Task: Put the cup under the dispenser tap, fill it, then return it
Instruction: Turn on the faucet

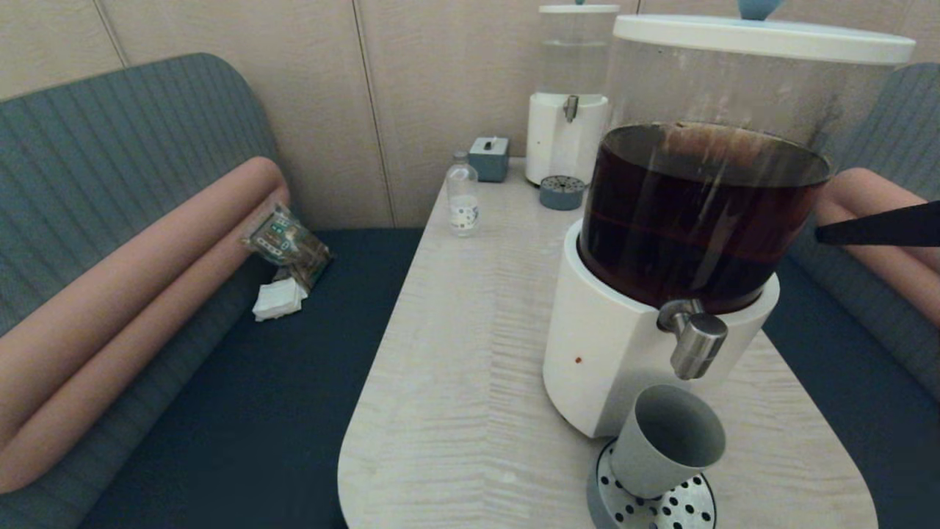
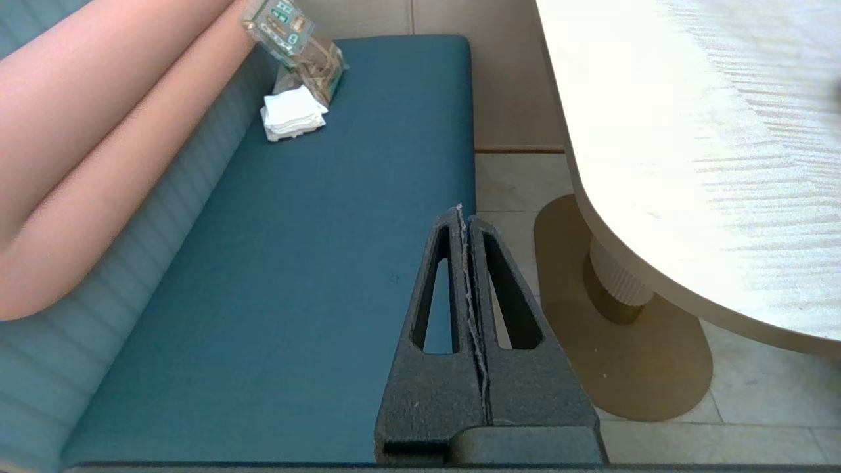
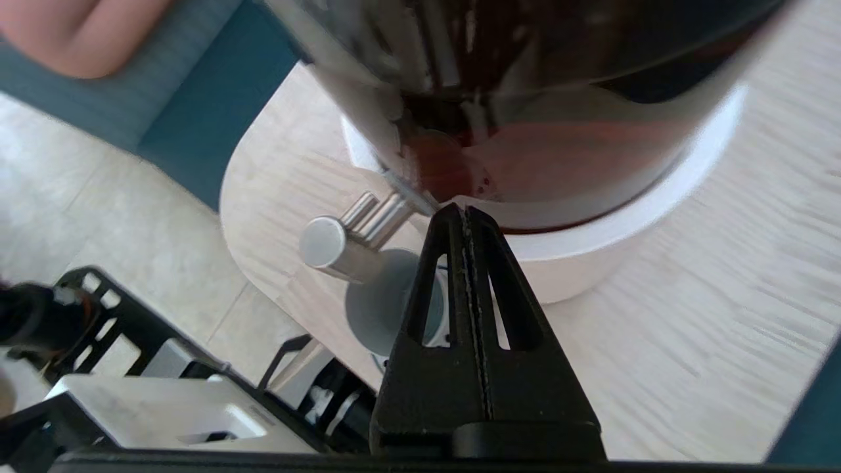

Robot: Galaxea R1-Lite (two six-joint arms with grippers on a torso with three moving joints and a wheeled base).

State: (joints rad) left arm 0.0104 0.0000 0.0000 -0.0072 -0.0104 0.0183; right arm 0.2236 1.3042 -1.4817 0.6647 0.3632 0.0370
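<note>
Head view gives you the clearest read: the cup [image 1: 667, 441] stands on the perforated drip tray [image 1: 683, 507], directly below the tap [image 1: 694, 342], its mouth open to the spout, so it is placed to catch the pour. You cannot see any liquid in it from these pictures, and nothing runs from the tap, so judge the filling as not yet begun. Your right gripper [image 3: 465, 211] has its fingers pressed together with nothing between them; it hangs beside the dispenser [image 1: 683, 242], its tips close against the tank just above the white base. From it, the tap sticks out to one side and slightly nearer you, and the cup sits lower, partly hidden behind the fingers. A clenched gripper suits pushing a tap better than grasping, which is likely why it is held that way; the next move calls for bringing it onto the tap itself, and a careless sweep could knock the light cup off the tray. Your left gripper [image 2: 468, 217] is also clenched on nothing, parked low over the blue bench seat [image 2: 295, 263], off the table's [image 2: 690, 131] edge and well apart from the work.
</note>
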